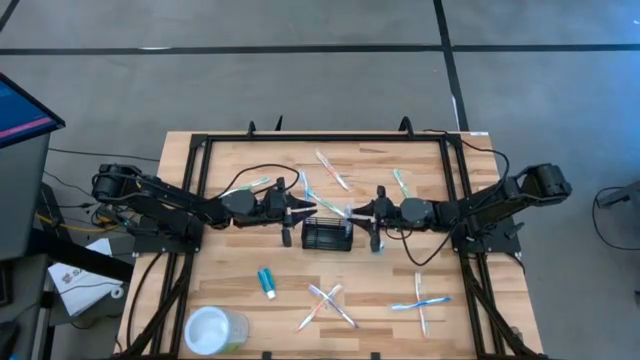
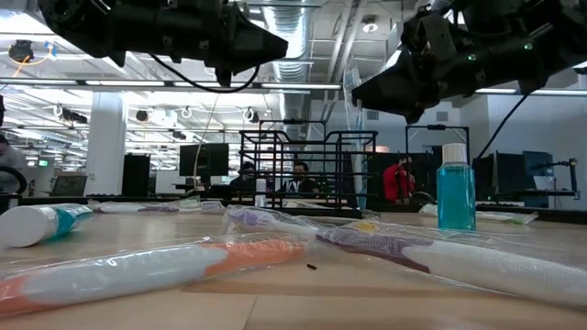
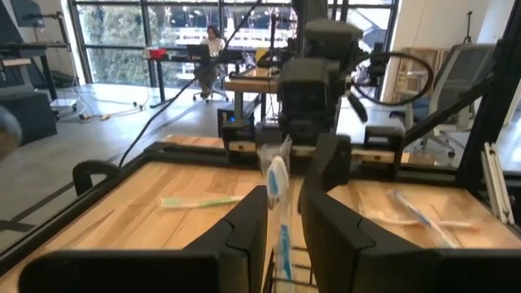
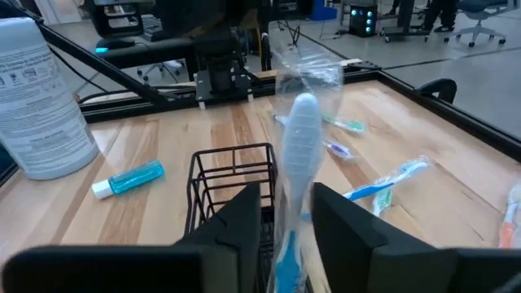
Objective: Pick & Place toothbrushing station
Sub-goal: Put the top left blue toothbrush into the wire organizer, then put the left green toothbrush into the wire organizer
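Observation:
The black wire-mesh caddy [image 1: 325, 237] stands on its base mid-table; it also shows in the low view [image 2: 275, 137] and the right wrist view [image 4: 232, 152]. My right gripper [image 1: 358, 213] hovers over the caddy's right side, opening around a white-and-blue toothbrush in a clear wrapper [image 4: 301, 138]. My left gripper [image 1: 303, 212] hovers over the caddy's left side, facing the right one. Its fingers are apart and hold nothing. The toothbrush [image 3: 278, 183] shows through their gap. My right gripper [image 4: 285, 199] is letting go of the wrapped toothbrush's handle [image 4: 286, 236] between its two fingers, below the head. The fingers come from the table's right, slanting down, and lie across it. The toothbrush stands upright, head up. Its lower end [image 2: 357, 179] reaches down among the caddy's wires.
A teal bottle with a white cap [image 2: 456, 188] stands just right of the caddy. A blue tube [image 1: 267, 283] and a white tub [image 1: 215, 330] lie nearer the front left. Several wrapped toothbrushes lie about the table, at the far side [image 1: 333, 170] and near the front [image 1: 325, 305].

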Tool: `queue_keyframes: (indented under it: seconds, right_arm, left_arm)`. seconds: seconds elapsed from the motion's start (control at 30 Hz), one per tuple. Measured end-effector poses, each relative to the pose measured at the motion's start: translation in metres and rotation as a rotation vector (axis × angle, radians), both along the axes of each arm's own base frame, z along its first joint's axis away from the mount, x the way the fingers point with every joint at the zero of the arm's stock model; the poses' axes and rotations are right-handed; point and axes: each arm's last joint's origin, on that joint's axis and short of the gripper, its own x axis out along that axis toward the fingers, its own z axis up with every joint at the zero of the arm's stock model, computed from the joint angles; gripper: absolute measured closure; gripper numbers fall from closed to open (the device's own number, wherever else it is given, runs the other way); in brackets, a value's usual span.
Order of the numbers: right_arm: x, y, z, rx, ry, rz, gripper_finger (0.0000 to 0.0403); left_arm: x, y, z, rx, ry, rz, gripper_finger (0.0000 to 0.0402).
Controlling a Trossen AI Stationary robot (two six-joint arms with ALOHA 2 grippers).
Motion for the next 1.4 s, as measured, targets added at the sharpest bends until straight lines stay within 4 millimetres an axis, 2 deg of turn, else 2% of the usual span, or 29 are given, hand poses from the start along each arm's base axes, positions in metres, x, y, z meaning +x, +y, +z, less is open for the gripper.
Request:
queue_keyframes:
  seconds: [0.23, 0.43, 0.53, 0.77, 0.97, 1.17, 1.4]
  right_arm:
    - [-0.001, 0.003, 0.001, -0.009, 0.001, 0.014, 0.0235]
    - [-0.003, 0.003, 0.008, -0.029, -0.023, 0.019, 0.0207]
    - [-0.007, 0.004, 0.007, -0.035, 0.011, 0.024, 0.0201]
    - [-0.016, 0.003, 0.025, -0.087, -0.037, 0.029, 0.0206]
    - [-0.028, -0.001, 0.036, -0.091, -0.031, 0.012, 0.0219]
    - [-0.035, -0.002, 0.041, -0.078, -0.026, 0.011, 0.0228]
    - [-0.035, 0.005, 0.035, -0.053, 0.025, 0.049, 0.0232]
  left_arm:
    - [0.000, 0.004, -0.002, -0.001, 0.019, 0.019, 0.0329]
    - [0.000, 0.005, -0.002, -0.001, 0.021, 0.020, 0.0329]
    - [0.000, 0.006, -0.002, -0.002, 0.022, 0.029, 0.0329]
    - [0.000, 0.008, -0.003, 0.007, 0.032, 0.069, 0.0329]
    - [-0.005, 0.022, -0.014, -0.043, 0.173, 0.175, 0.0329]
    - [-0.023, 0.046, -0.014, -0.137, 0.303, 0.297, 0.0329]
    - [-0.060, 0.073, -0.007, -0.194, 0.516, 0.455, 0.0329]
